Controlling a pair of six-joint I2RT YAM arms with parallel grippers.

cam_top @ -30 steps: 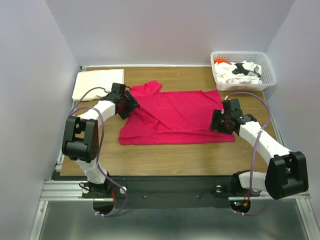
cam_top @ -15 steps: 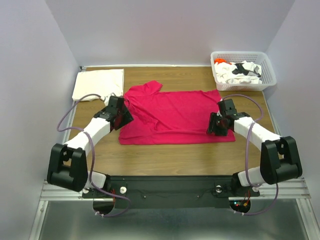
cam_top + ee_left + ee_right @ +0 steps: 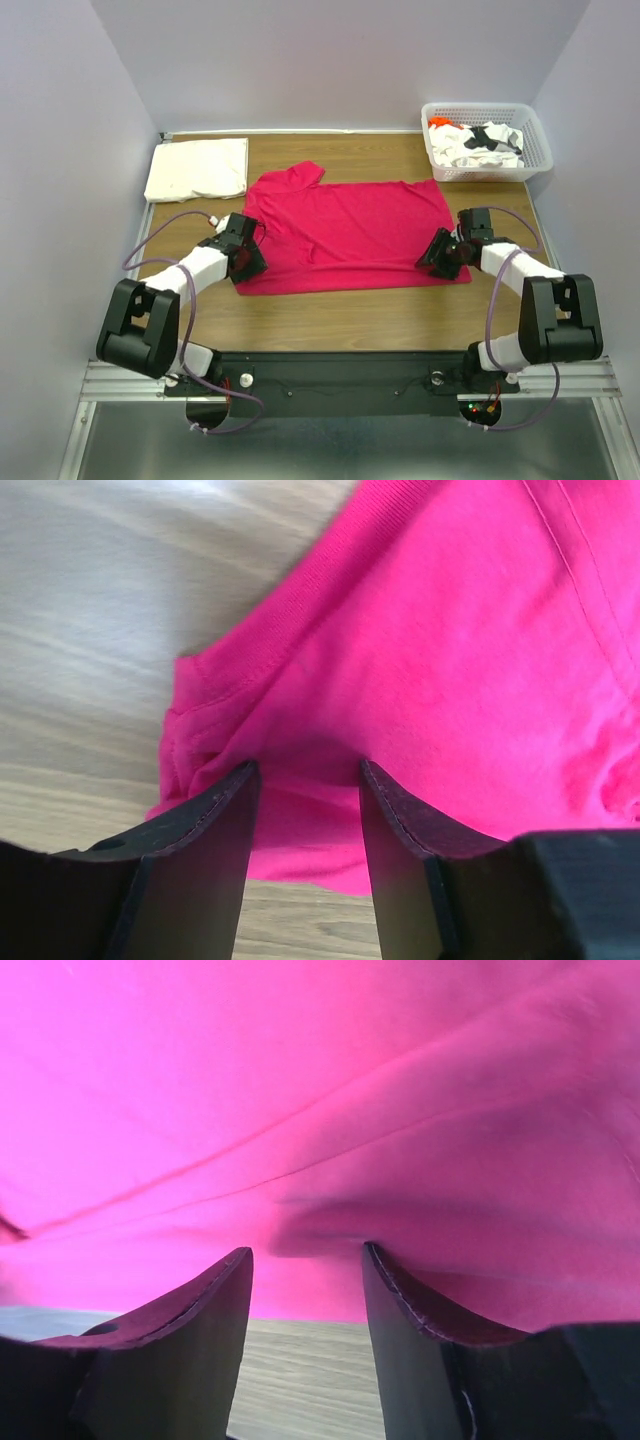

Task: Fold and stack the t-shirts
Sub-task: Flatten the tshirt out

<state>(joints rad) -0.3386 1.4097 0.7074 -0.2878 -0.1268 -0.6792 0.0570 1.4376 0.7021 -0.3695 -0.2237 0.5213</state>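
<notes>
So the left claw (image 3: 305, 770) has its fingers apart, straddling the near corner of the magenta t-shirt (image 3: 450, 630), not clamped. Same deal for the right claw (image 3: 305, 1255) at the opposite near corner. The shirt lies spread between them. A folded cream t-shirt (image 3: 198, 168) sits beyond the left claw.

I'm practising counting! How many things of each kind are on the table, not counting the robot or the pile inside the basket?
Red shirt: 1
Cream shirt: 1
White basket: 1
Total: 3
</notes>
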